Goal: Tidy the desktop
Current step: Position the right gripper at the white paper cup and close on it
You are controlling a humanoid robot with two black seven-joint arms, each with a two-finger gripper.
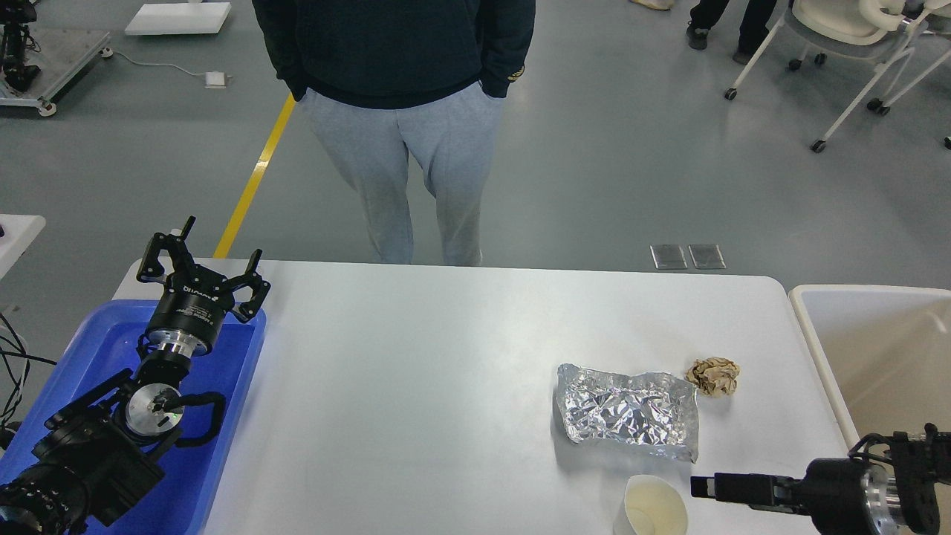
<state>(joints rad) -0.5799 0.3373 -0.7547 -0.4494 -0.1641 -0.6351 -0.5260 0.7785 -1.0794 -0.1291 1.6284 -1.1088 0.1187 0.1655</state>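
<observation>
- Nearest to us, at the bottom right, our right gripper (702, 487) reaches in from the right edge, seen side-on as one dark bar; we cannot tell whether its jaws are apart or together
- Just left of its tip stands a white paper cup (654, 507), upright and open at the top, at the near edge of the desktop (416, 386)
- The desktop is the wide white surface filling the middle of the view, between a blue tray (223, 416) on the left and a cream-white bin (817, 357) on the right
- Behind the cup lies a crumpled silver foil bag (630, 410), flat on the desktop
- Just beside the foil's far right corner sits a small ball of crumpled brown paper (713, 376)
- On the left, our left arm rises over the blue tray, and our left gripper (202, 260) hangs above the tray's far end with its jaws spread apart, holding nothing
- Beyond the desktop's far edge stands a person (405, 111) in grey trousers and a dark top, hands in pockets
- Farthest off, on the grey floor, we see a yellow line (256, 174) and white wheeled chairs (839, 44) at the upper right
</observation>
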